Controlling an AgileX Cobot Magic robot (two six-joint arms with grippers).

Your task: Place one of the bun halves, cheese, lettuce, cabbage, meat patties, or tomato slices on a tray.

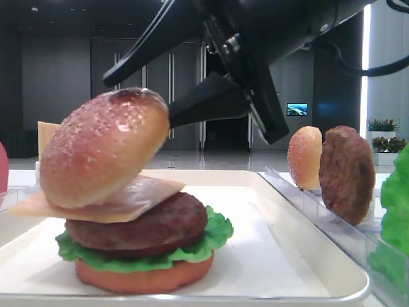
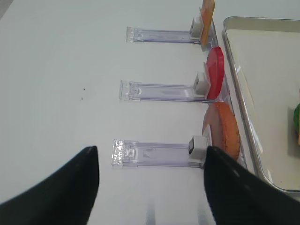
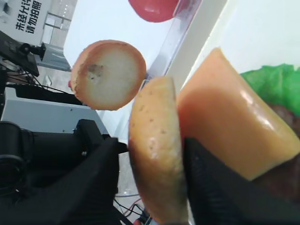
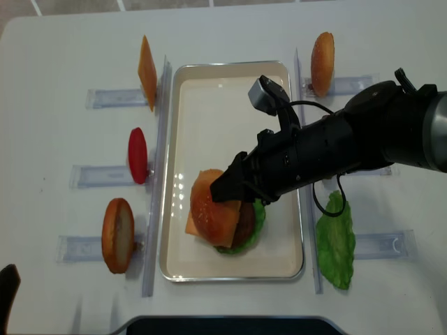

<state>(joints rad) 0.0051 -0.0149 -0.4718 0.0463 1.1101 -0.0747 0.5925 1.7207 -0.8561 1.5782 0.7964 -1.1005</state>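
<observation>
Burger stack on large white rectangular tray (image 4: 279,84): flat reddish bottom bun, green ruffled lettuce (image 1: 217,233), dark brown patty (image 1: 144,224), pale orange cheese slice (image 1: 137,199). Golden-brown speckled domed bun half (image 1: 102,147) tilted on cheese. Right arm's black fingers (image 3: 101,183) straddle bun, parted, grip loosened. Left arm's fingers (image 2: 70,185) released above white worktop (image 2: 61,93).

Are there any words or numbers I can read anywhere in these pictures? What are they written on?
Dark Chinese characters on a white sign, top left corner of the right wrist view: cropped and too blurred to read for sure.
Small glowing screen far behind the tray: too small to read.
Nothing is written on the food.
</observation>
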